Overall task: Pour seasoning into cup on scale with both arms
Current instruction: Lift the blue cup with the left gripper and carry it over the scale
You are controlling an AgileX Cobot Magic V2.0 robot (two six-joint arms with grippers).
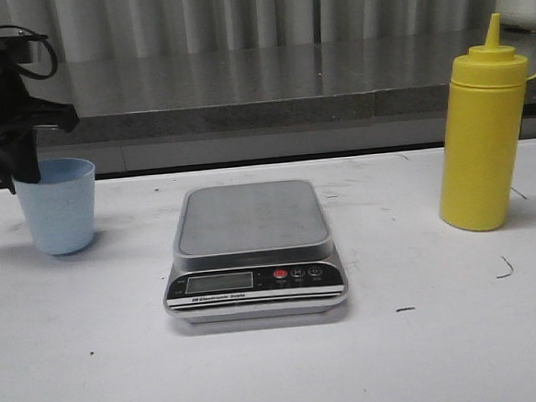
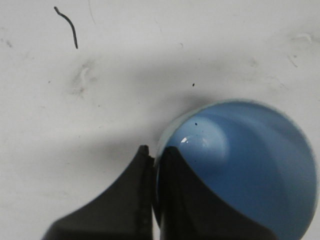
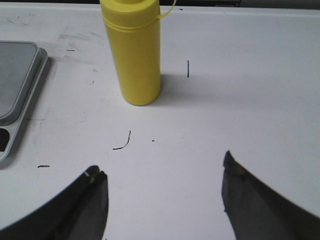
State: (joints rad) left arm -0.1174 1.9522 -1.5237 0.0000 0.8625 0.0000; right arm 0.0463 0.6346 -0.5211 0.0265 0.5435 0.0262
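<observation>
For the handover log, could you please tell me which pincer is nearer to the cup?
The left. The left pincer is closed on the rim of the cup, one finger inside and one outside. The right pincer is open over bare table, facing the seasoning, far from the cup.

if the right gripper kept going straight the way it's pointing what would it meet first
Most likely the yellow seasoning bottle. The right gripper is open, with bare table between it and the bottle, which stands slightly off the gripper's centre line, so it might graze rather than hit squarely.
</observation>
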